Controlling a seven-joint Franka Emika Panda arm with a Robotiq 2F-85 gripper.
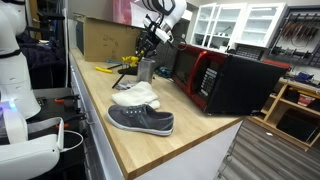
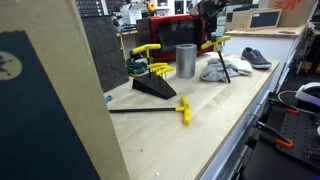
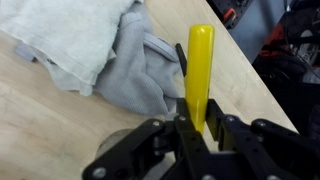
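Note:
My gripper is shut on the yellow handle of a T-handle hex key. In both exterior views the gripper holds it above the wooden bench, with the black shaft slanting down over a white and grey cloth. A grey metal cup stands beside the cloth, close to the gripper.
A grey shoe lies by the cloth. A black stand of yellow hex keys and a loose yellow T-handle key are on the bench. A red-and-black microwave and cardboard box stand behind.

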